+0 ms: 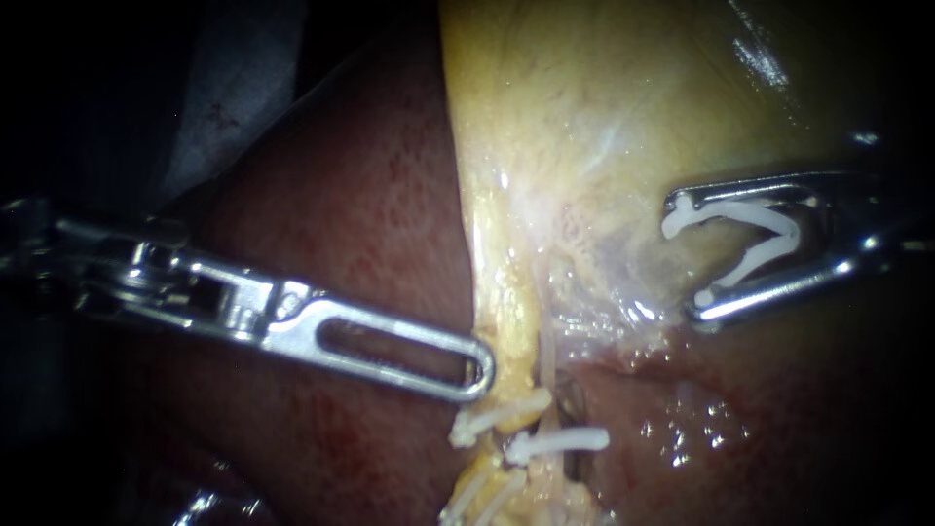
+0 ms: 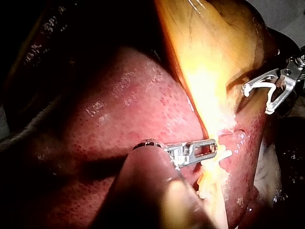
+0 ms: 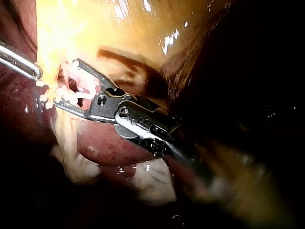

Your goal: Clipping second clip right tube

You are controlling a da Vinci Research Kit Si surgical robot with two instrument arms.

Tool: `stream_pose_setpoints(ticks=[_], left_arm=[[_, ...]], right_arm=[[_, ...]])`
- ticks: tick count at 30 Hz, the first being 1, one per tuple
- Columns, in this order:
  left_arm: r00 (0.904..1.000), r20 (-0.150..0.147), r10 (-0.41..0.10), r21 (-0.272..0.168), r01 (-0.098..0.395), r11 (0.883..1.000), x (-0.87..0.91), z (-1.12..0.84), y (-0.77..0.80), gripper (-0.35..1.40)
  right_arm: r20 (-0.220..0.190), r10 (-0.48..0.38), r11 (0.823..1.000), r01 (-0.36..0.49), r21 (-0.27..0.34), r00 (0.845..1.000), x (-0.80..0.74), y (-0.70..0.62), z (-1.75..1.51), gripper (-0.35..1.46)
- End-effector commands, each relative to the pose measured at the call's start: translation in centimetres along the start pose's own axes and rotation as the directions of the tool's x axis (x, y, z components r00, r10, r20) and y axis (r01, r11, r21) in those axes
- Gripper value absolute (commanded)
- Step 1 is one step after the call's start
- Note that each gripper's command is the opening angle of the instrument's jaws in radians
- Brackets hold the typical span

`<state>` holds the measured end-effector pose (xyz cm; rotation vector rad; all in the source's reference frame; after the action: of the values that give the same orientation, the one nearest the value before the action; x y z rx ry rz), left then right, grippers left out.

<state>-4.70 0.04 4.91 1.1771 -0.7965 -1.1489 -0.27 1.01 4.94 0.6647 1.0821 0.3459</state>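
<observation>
My right instrument (image 1: 690, 259) comes in from the right with its jaws wide apart and an open white clip (image 1: 750, 239) seated between them. It hangs over the yellow gallbladder (image 1: 584, 117), up and to the right of the tubes and touching neither. A thin pale tube (image 1: 547, 375) runs down to a white clip (image 1: 557, 443) across it. Beside it a second clip (image 1: 492, 417) crosses a yellow strand, and a third clip (image 1: 475, 499) lies lower. My left instrument (image 1: 475, 375) has slotted jaws lying together at that strand's edge.
Dark red liver (image 1: 341, 214) lies under my left instrument and wet liver (image 1: 701, 429) lies below the right one. In the left wrist view the right instrument (image 2: 257, 98) stands well beyond the left jaws (image 2: 212, 147). The right wrist view shows its clip (image 3: 78, 95).
</observation>
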Motion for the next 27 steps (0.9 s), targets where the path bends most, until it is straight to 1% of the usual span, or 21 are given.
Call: stream_pose_setpoints(ticks=[1,8,11,15,18,19,21,26,27], left_arm=[[1.0,0.001,0.0,0.0,0.0,1.0,0.0,0.0,0.0,-0.35],[1.0,-0.004,0.0,0.003,0.0,1.0,0.01,-0.03,-0.01,-0.35],[0.9999,-0.012,-0.001,0.009,0.001,1.0,-0.01,-0.11,-0.04,-0.35],[1.0,-0.007,-0.003,0.009,0.003,1.0,-0.03,-0.23,-0.08,-0.35],[1.0,-0.002,-0.005,0.009,0.005,1.0,-0.04,-0.3,-0.12,-0.35],[1.0,-0.001,-0.006,0.009,0.006,1.0,-0.05,-0.32,-0.13,-0.35],[1.0,0.002,-0.008,0.01,0.008,1.0,-0.07,-0.37,-0.16,-0.35],[0.9998,0.014,-0.014,0.009,0.014,1.0,-0.13,-0.51,-0.24,-0.35],[0.9997,0.017,-0.016,0.009,0.016,1.0,-0.14,-0.53,-0.26,-0.35]], right_arm=[[0.0,0.0,1.0,0.0,0.0,1.0,0.0,0.0,0.0,0.6],[0.0,-0.002,1.0,0.002,-0.002,1.0,-0.03,-0.02,0.03,0.6],[0.001,-0.012,1.0,0.012,-0.004,1.0,-0.07,-0.05,0.08,0.6],[-0.001,0.005,1.0,-0.005,-0.014,1.0,-0.17,-0.09,0.2,0.6],[0.004,0.028,1.0,-0.028,0.003,1.0,-0.26,-0.13,0.29,0.6],[0.005,0.048,0.999,-0.048,0.008,0.999,-0.3,-0.16,0.33,0.6],[0.005,0.071,0.997,-0.071,0.008,0.997,-0.36,-0.19,0.4,0.59],[0.015,0.144,0.989,-0.144,0.026,0.989,-0.51,-0.28,0.62,0.59],[0.017,0.147,0.989,-0.148,0.032,0.989,-0.53,-0.3,0.65,0.59]])
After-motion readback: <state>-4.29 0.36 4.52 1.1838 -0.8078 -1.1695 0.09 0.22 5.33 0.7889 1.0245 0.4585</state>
